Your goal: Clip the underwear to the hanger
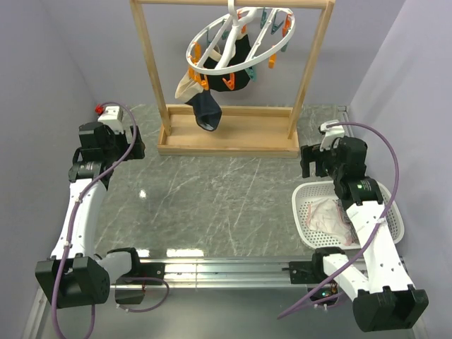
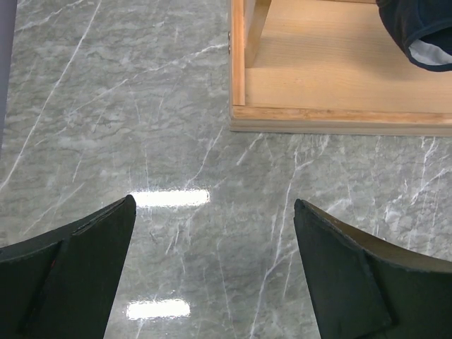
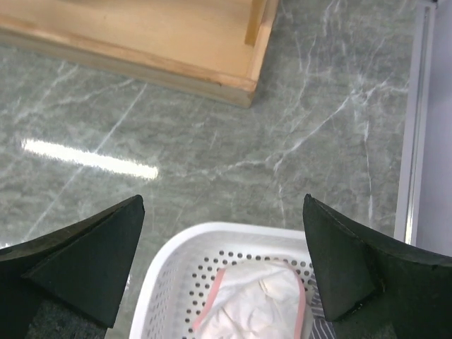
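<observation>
The white ring hanger (image 1: 240, 39) with orange and teal clothespins hangs from the top bar of a wooden frame. A dark garment (image 1: 208, 109) and a cream piece hang from it. Only a sliver of the grey striped underwear (image 3: 319, 329) shows, in the white basket (image 3: 212, 234) beside a pinkish-white cloth (image 3: 258, 296). My right gripper (image 3: 223, 198) is open and empty, above the basket's far rim; it also shows in the top view (image 1: 314, 161). My left gripper (image 2: 213, 200) is open and empty over bare marble, at the left of the top view (image 1: 131, 141).
The wooden frame's base (image 1: 229, 134) stands at the back middle of the marble table; it also shows in the left wrist view (image 2: 339, 78) and right wrist view (image 3: 141, 35). The dark garment's tip (image 2: 417, 28) hangs over it. The basket (image 1: 387, 205) is at the near right.
</observation>
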Robot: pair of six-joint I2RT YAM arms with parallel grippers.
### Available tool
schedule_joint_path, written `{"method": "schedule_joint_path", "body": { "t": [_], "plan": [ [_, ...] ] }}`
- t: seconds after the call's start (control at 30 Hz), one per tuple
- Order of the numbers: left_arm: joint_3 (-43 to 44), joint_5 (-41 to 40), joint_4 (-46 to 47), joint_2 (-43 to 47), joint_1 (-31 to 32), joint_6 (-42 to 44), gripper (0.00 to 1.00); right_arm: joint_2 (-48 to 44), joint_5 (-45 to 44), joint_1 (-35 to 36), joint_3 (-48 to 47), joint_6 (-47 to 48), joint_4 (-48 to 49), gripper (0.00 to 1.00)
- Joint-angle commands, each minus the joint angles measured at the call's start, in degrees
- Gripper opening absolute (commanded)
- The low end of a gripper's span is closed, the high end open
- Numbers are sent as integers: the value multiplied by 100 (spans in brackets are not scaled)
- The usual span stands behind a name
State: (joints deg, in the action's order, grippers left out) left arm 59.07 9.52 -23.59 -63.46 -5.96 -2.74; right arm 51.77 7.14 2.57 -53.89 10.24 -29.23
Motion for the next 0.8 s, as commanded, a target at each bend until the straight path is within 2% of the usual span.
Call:
{"method": "schedule_joint_path", "body": {
  "t": [0.0, 0.33, 0.57, 0.77],
  "plan": [
    [131, 24, -48, 176, -2, -51, 99, 105, 243, -46, -323, 338, -407, 100],
    [474, 559, -207, 9, 7, -7, 99, 878, 402, -221, -1396, 1391, -2075, 100],
    [474, 1131, -339, 53, 7, 177, 99, 1678, 702, -1688, -1642, 2578, -3246, 100],
    [360, 1403, -436, 141, 7, 213, 99, 2073, 43, -3234, -1555, 3343, -3484, 100]
  ]
}}
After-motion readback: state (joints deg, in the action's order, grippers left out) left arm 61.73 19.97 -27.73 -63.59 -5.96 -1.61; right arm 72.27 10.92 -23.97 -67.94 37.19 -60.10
